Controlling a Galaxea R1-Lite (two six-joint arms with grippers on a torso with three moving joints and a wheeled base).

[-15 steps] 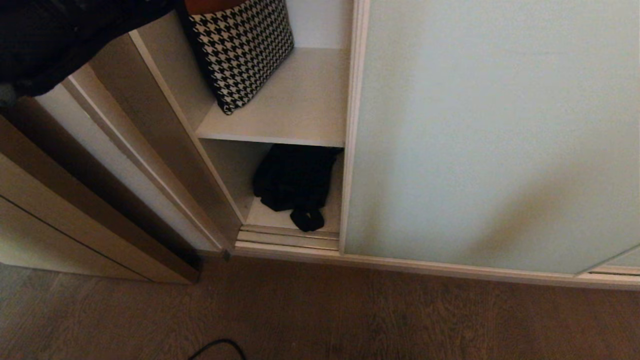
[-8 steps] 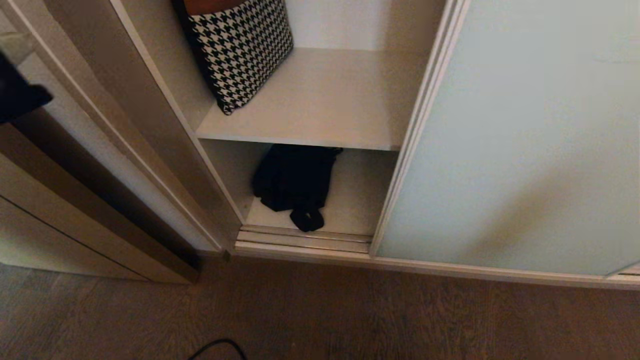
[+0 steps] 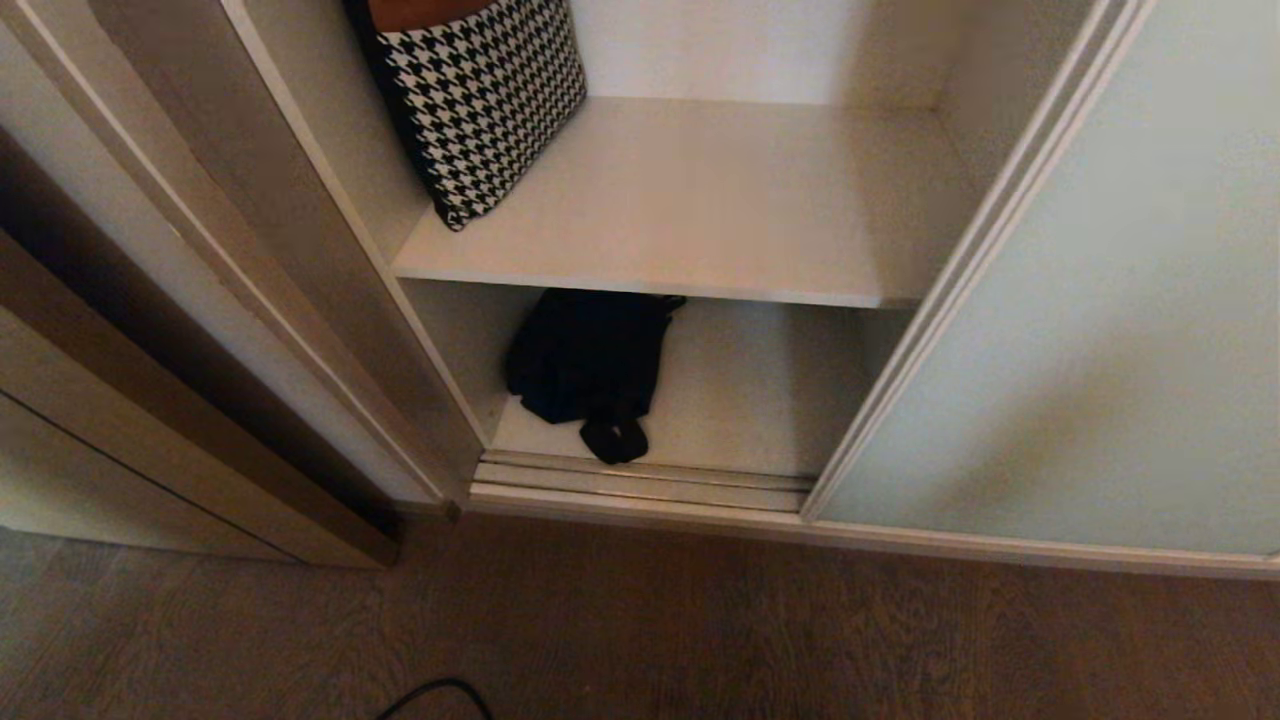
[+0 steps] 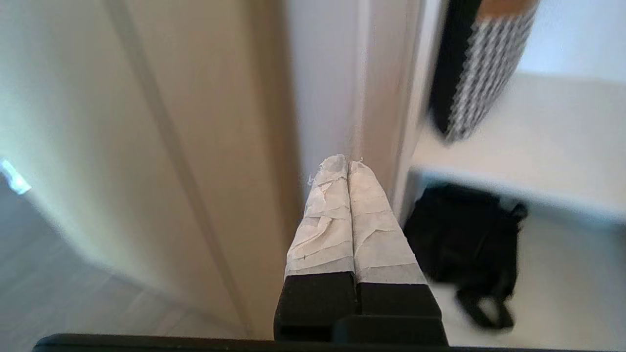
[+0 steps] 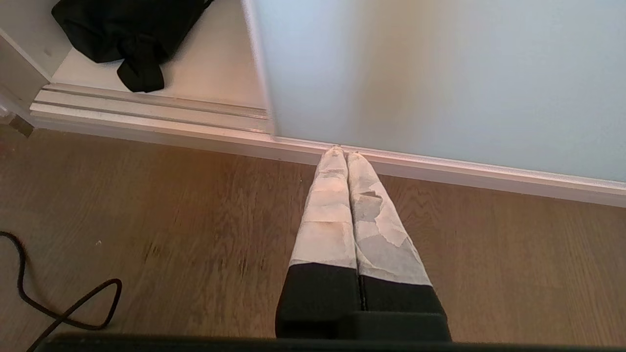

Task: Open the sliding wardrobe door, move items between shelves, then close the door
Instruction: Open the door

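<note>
The sliding wardrobe door (image 3: 1100,330), pale mint frosted glass in a cream frame, stands at the right with the opening beside it wide. A floppy black bag (image 3: 585,365) lies on the bottom shelf (image 3: 750,400), near its left wall. The upper shelf (image 3: 700,220) is bare on its right part. Neither arm shows in the head view. My left gripper (image 4: 348,161) is shut and empty, pointing at the wardrobe's left upright, with the black bag (image 4: 464,234) off to its side. My right gripper (image 5: 341,152) is shut and empty, parked above the floor before the door (image 5: 440,73).
A black-and-white houndstooth bag (image 3: 480,100) leans at the left of the upper shelf. Door tracks (image 3: 640,480) run along the wardrobe's threshold. A beige cabinet (image 3: 120,430) flanks the wardrobe on the left. A black cable (image 3: 440,695) lies on the brown wood floor.
The door has slid well to the right, widening the opening. My left arm, at the head view's upper left a second ago, has drawn out of that view.
</note>
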